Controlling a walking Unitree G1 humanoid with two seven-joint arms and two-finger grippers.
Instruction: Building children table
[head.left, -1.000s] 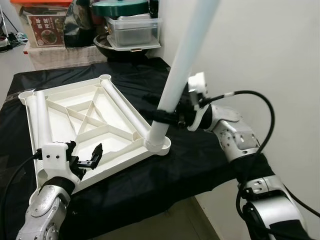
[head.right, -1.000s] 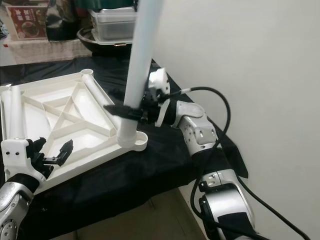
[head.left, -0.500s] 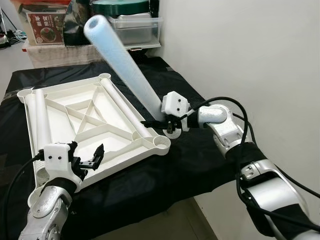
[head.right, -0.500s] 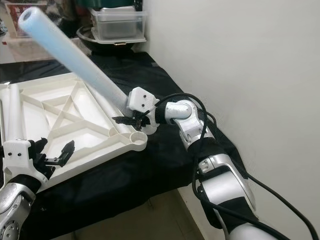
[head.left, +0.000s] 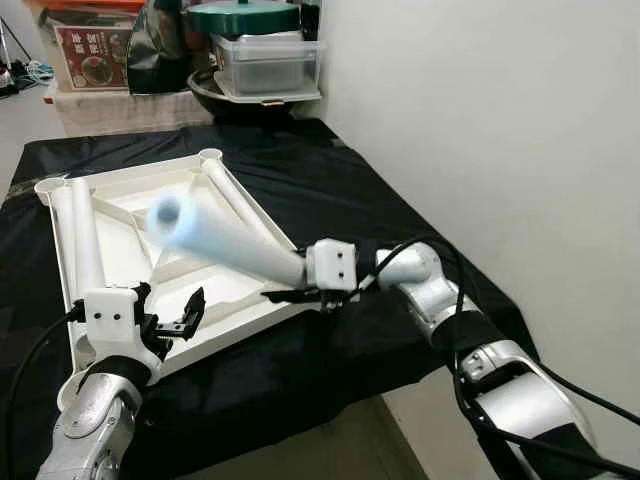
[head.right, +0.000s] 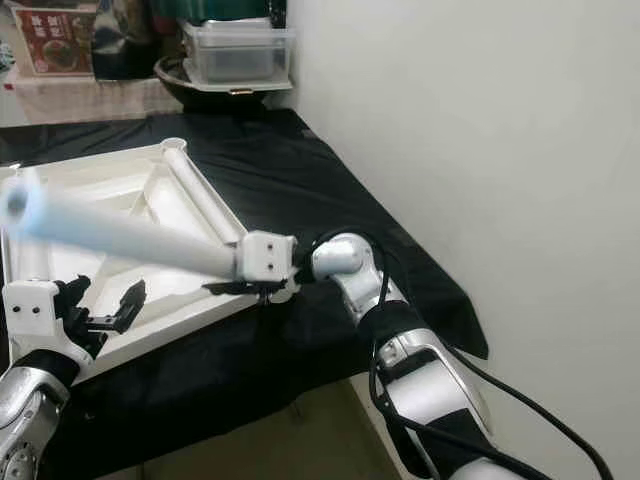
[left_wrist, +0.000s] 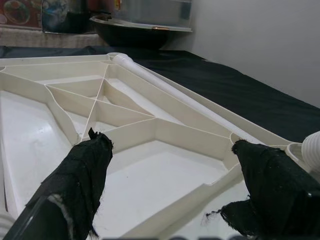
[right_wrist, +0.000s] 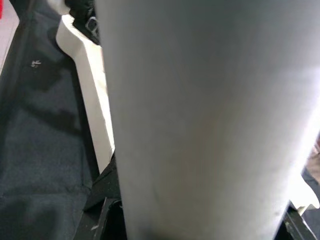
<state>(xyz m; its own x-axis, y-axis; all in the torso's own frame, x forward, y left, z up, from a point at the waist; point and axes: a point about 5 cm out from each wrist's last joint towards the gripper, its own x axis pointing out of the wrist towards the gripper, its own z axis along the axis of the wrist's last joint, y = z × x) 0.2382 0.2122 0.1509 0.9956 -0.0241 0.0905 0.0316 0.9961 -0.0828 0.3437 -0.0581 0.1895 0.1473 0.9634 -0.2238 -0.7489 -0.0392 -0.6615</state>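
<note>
Pale-blue table leg (head.left: 235, 243) — blurred (tubular) — in right claw (head.left: 300, 296).

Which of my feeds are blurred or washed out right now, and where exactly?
Left eye view: the white table leg smears with motion blur toward its free end; the upturned tabletop stays sharp. Right eye view: same smear. Right wrist view: the leg is an out-of-focus grey mass. Left wrist view: sharp on the tabletop, soft on the left gripper's fingers.

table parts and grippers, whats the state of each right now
Tabletop: upside down on the black cloth, ribs up.
Held leg: tilted low over the tabletop, motion-blurred, not in a socket.
Right gripper: shut on the held leg.
Left gripper: open, over the tabletop's near edge.
Lying legs: flat in the tabletop.
</note>
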